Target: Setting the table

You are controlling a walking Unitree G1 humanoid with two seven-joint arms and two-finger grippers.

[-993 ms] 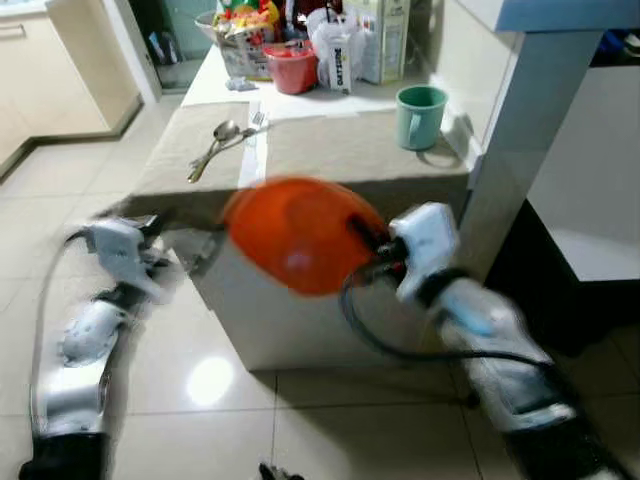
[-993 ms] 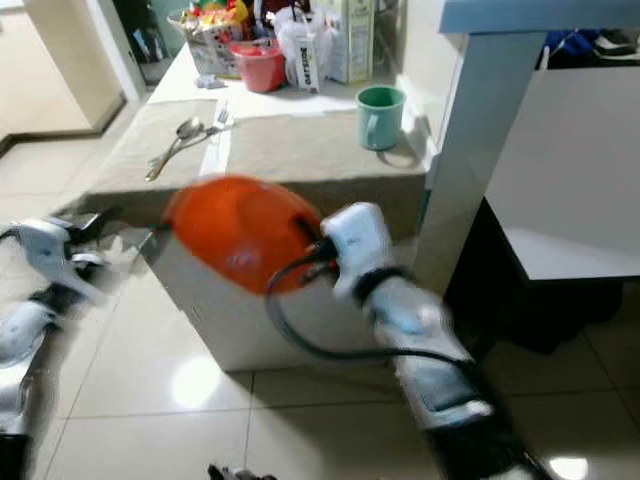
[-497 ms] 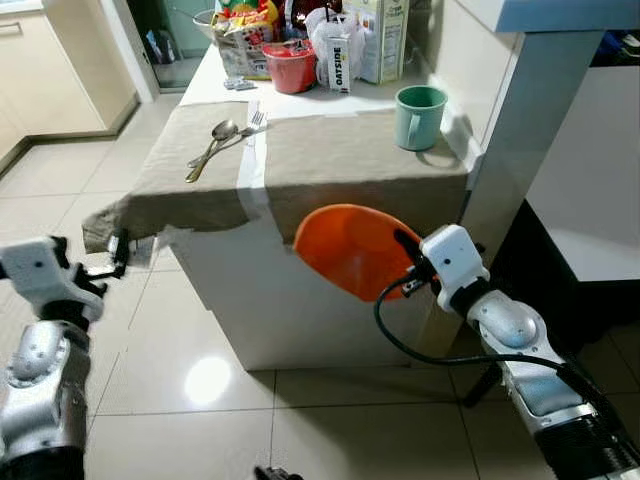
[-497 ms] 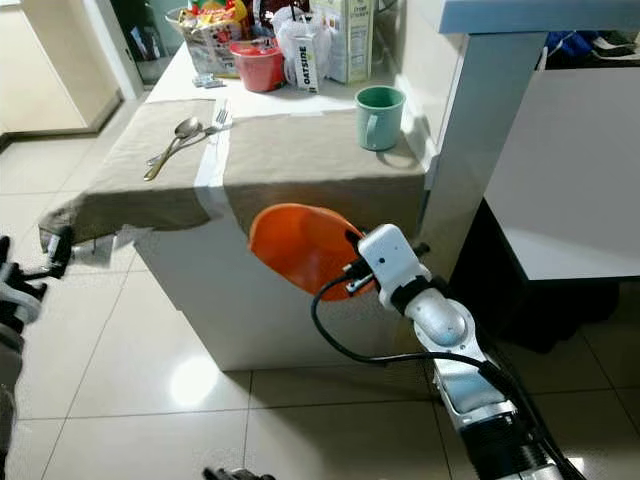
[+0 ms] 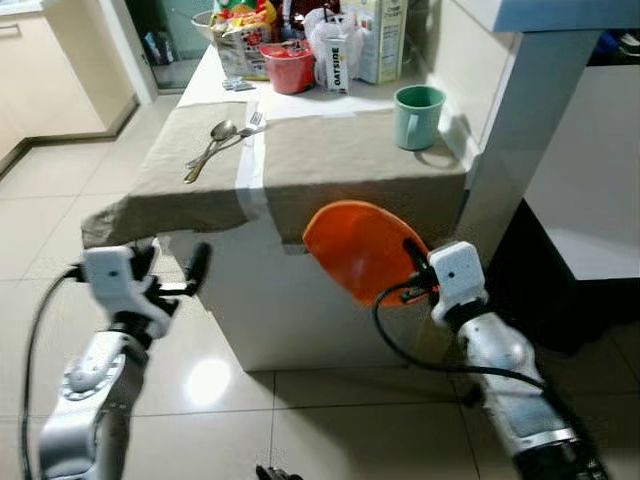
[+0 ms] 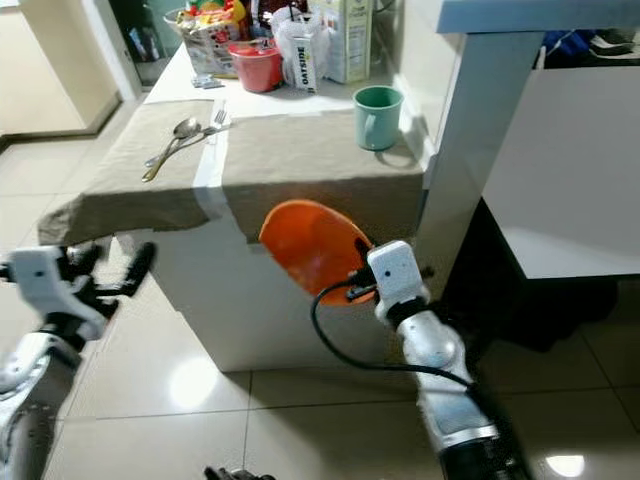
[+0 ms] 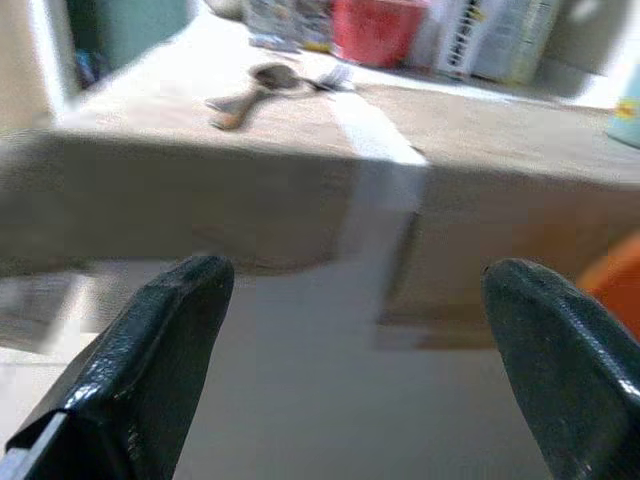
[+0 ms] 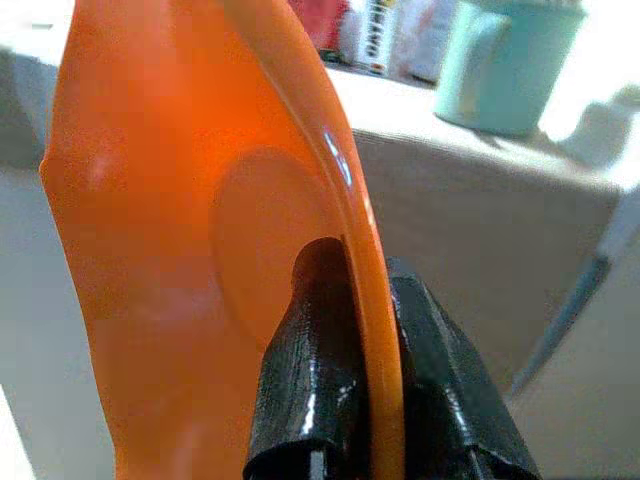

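- Here the right gripper pinches the rim of the orange plate, held tilted below the table edge.
- Left gripper — fingers spread wide, holding nothing — hangs before the beige tablecloth.
- Spoon, fork and green mug rest on it.

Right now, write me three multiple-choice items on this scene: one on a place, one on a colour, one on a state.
1. Where do the spoon and fork lie?
A. on the cloth-covered table's far left part
B. inside the mug
C. on the floor

2. What colour is the mug?
A. red
B. green
C. white

3. How is the right gripper?
A. open and empty
B. shut on the orange bowl's rim
C. resting on the table

Key: 1 A, the spoon and fork lie on the table. 2 B, the mug is green. 3 B, the right gripper pinches the orange bowl, held on edge before the table's front; the left gripper is open.
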